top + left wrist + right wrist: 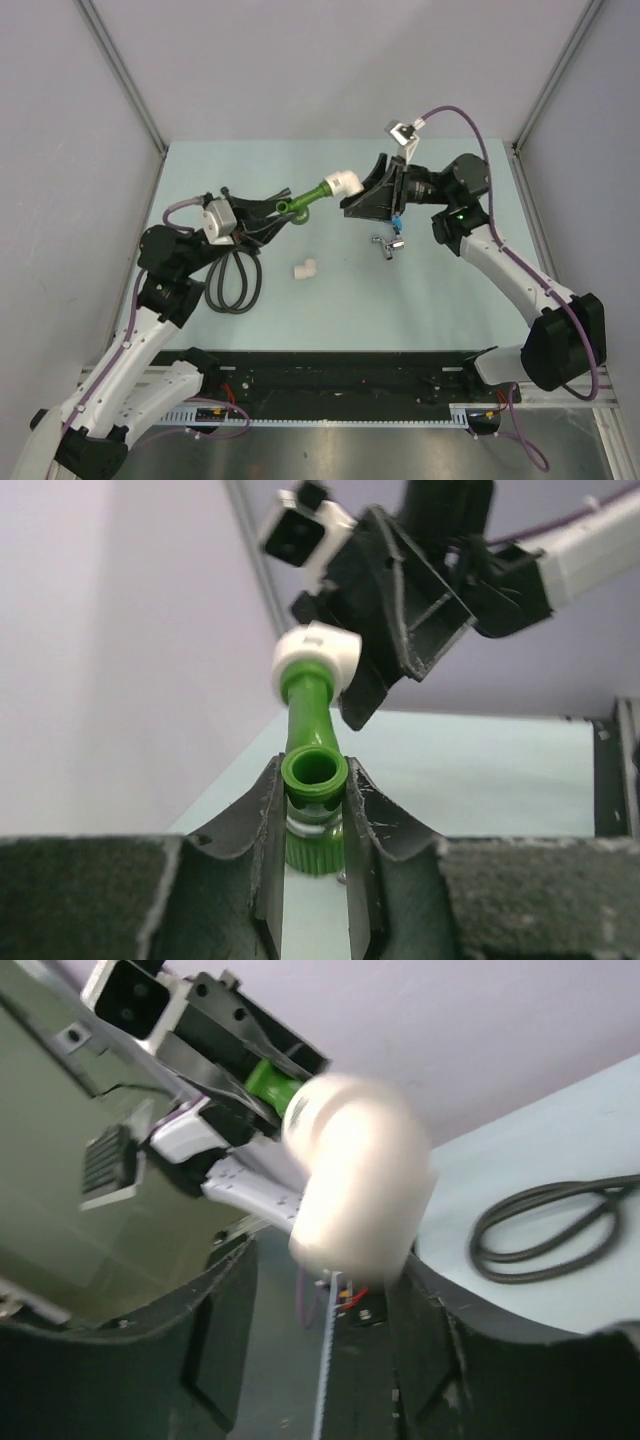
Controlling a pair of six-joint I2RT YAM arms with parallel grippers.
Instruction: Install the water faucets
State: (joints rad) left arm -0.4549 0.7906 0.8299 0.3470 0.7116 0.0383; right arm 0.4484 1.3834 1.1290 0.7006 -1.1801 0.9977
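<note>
Left arm: reaches far and right, left gripper (289,207) clamped on green pipe fitting above the table (420,300).
Right arm: stretches left, right gripper (358,196) opening at white elbow (343,182), which meets the fitting's end.
Blue-handled faucet (389,241): lying on table, just near of right gripper.

Both arms are built from white link shells joined by black joint housings: the left arm (130,350) at lower left of the top view, the right arm (510,270) at right. A purple cable (455,112) is looped above the right wrist, and a paler purple one (178,207) is seen at the left wrist. A white camera housing (402,131) is fixed near the right gripper (362,195). The left gripper (288,207) is moulded in black, and its fingers (262,810) are scuffed with pale scratches.
</note>
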